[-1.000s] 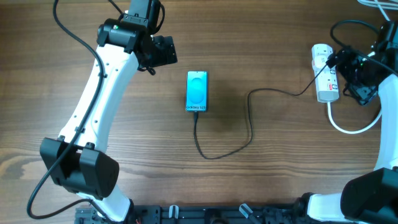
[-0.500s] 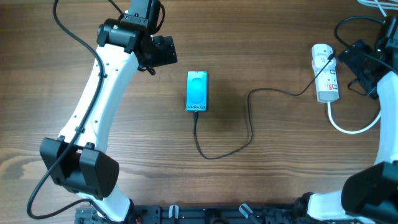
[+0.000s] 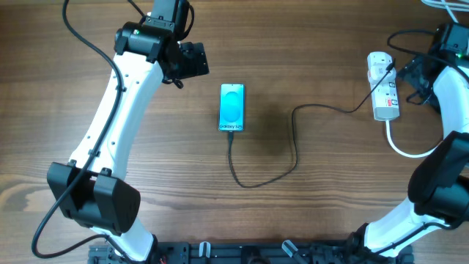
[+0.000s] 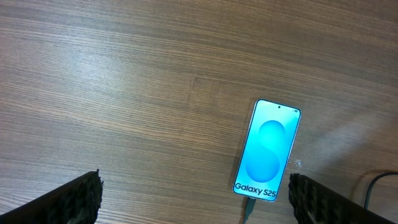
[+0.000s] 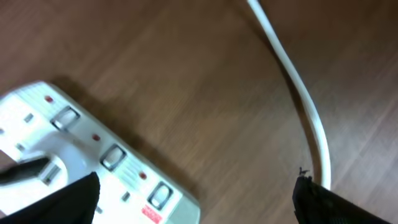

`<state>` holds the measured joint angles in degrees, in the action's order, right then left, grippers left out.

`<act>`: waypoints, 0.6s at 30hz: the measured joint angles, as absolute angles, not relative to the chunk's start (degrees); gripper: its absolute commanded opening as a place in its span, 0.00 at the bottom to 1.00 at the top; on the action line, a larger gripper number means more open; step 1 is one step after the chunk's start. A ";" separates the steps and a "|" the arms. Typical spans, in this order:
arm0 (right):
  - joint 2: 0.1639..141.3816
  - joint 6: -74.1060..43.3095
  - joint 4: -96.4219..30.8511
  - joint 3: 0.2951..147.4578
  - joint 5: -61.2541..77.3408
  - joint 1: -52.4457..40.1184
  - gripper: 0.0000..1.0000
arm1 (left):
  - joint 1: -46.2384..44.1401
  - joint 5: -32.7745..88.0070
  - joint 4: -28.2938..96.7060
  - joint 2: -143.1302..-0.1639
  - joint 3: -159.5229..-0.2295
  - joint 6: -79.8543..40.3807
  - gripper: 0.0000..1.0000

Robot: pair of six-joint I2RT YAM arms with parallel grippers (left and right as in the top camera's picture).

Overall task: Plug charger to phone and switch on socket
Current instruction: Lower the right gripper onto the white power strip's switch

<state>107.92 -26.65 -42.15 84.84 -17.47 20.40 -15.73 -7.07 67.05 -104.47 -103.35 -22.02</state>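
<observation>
The phone [image 3: 231, 107] lies in the middle of the table with its teal screen lit; it also shows in the left wrist view [image 4: 268, 150]. The charger's thin black cable [image 3: 293, 139] runs from the phone's lower end, where its plug tip [image 4: 250, 208] sits against the phone, in a loop to the white socket strip [image 3: 383, 86]. The socket also shows in the right wrist view [image 5: 93, 162] with red marks and rocker switches. My left gripper [image 3: 192, 60] is open, up and left of the phone. My right gripper [image 3: 421, 73] is open, just right of the socket.
The socket's thicker white lead [image 3: 414, 150] curves off its near end toward the right edge and shows in the right wrist view [image 5: 298, 99]. A white adapter [image 3: 377, 64] sits in the strip's far end. Bare wooden table [image 3: 161, 169] lies between the arms.
My right gripper has drawn back from over the socket, moving right and toward the far edge. The left arm, phone and cable have not moved.
</observation>
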 measured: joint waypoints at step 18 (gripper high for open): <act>113.80 -16.03 -36.34 84.84 -9.17 23.42 1.00 | -15.73 -7.07 67.05 -104.47 -103.35 -22.04 1.00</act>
